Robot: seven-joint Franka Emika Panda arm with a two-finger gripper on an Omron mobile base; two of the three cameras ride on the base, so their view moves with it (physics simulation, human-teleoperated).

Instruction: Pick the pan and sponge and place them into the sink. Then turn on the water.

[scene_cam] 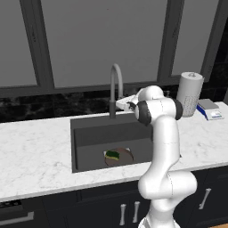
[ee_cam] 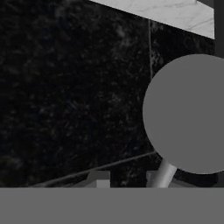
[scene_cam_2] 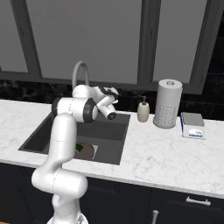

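pan [scene_cam: 121, 158]: on the sink [scene_cam: 89, 133] floor, over the lighter centre patch
sponge [scene_cam: 112, 154]: lying in the pan, toward its left side
faucet [scene_cam: 115, 84]: grey gooseneck behind the basin, on the marble counter [scene_cam: 31, 151]
tool [scene_cam: 122, 103]: raised beside the faucet base, jaws open; nothing held between them
lever [ee_cam: 164, 173]: grey rod, close to the fingertips

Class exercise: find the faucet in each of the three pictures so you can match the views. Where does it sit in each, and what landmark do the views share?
Left base view: the faucet rises at upper centre, behind the sink, left of the arm.
Right base view: its curved top shows at upper left, above the arm's wrist.
Hand view: I cannot say for certain; a large grey disc and a thin grey rod at lower right may belong to it.
Shared landmark: the black backsplash behind the counter.
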